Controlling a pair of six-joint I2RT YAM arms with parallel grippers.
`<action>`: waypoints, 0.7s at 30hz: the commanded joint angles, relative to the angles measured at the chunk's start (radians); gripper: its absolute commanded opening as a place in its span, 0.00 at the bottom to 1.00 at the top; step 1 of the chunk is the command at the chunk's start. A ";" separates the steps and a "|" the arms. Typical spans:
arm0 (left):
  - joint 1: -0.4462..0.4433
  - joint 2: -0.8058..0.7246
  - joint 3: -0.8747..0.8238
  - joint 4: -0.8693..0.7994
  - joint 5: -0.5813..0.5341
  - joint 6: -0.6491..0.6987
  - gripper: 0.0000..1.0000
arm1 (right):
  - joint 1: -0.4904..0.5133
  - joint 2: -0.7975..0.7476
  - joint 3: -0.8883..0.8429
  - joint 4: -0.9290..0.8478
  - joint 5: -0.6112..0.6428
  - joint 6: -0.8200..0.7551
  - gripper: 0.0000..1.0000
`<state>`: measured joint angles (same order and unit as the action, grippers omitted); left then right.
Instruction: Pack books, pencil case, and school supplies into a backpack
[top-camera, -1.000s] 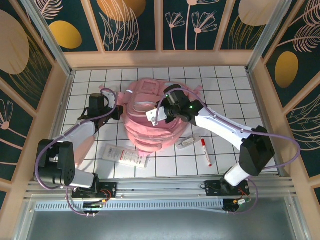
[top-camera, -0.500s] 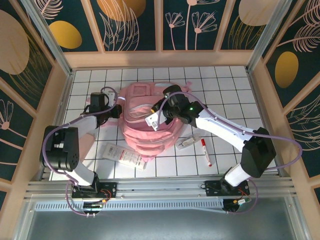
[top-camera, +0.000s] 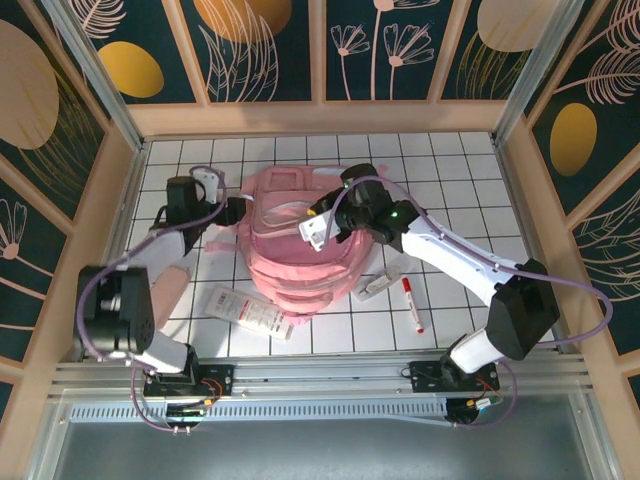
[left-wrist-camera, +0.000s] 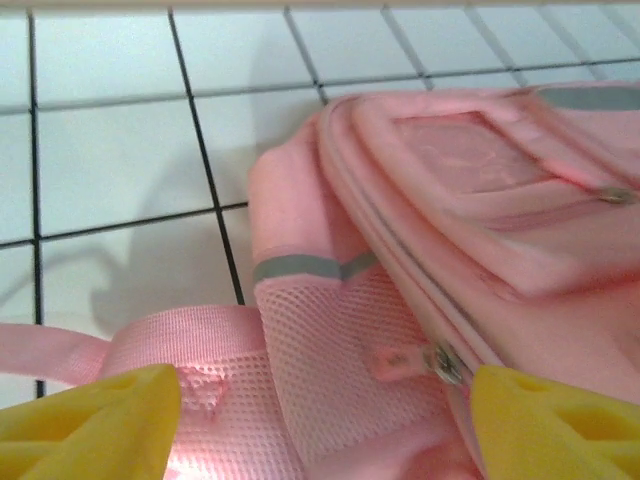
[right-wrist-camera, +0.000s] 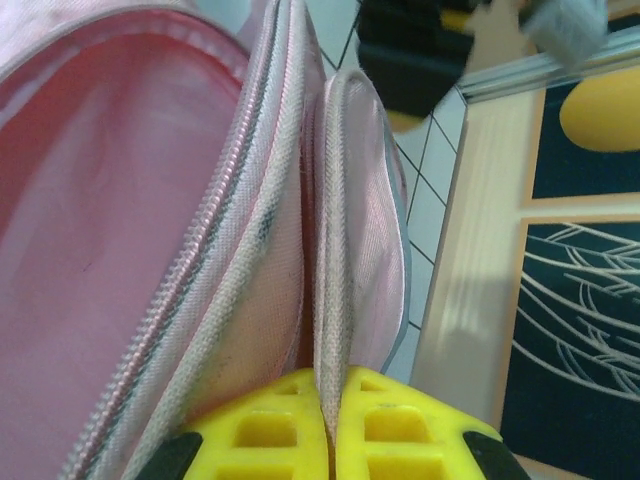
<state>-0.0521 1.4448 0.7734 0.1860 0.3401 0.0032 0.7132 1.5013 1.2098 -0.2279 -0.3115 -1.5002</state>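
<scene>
Backpack (top-camera: 290, 270) pinched at its opening, marker (top-camera: 411, 305) loose beside it.
Top view: the marker lies right of the backpack, its long axis running near-to-far, nearer the right gripper (right-wrist-camera: 335, 410). Left wrist: the left gripper (left-wrist-camera: 325, 395) is spread over the backpack's side mesh. Right wrist: the right gripper is pressed onto its zipper edge.

the left arm (top-camera: 165, 255) and right arm (top-camera: 455, 255) are wearing white shells between bulky black joints. a purple cable (top-camera: 575, 279) is looping along each one. a green light (top-camera: 396, 212) is glowing near the right wrist, beside a white bracket (top-camera: 318, 228). the black bases (top-camera: 445, 378) are sitting on a silver rail (top-camera: 320, 372). the left tool (left-wrist-camera: 325, 400) and right tool (right-wrist-camera: 335, 420) are showing yellow fingers (right-wrist-camera: 390, 435), the right one's moulded with square pockets.
</scene>
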 joint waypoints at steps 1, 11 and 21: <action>-0.003 -0.205 -0.125 0.074 0.137 0.294 0.80 | -0.044 -0.016 0.032 0.127 -0.145 0.150 0.00; -0.123 -0.524 -0.322 0.048 0.362 0.726 0.99 | -0.037 0.015 0.052 0.125 -0.173 0.158 0.00; -0.259 -0.334 -0.164 0.077 0.207 0.906 0.99 | 0.004 0.033 0.065 0.099 -0.205 0.185 0.00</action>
<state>-0.2741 1.0794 0.5686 0.2096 0.5720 0.8040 0.6907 1.5349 1.2282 -0.2008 -0.4198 -1.3441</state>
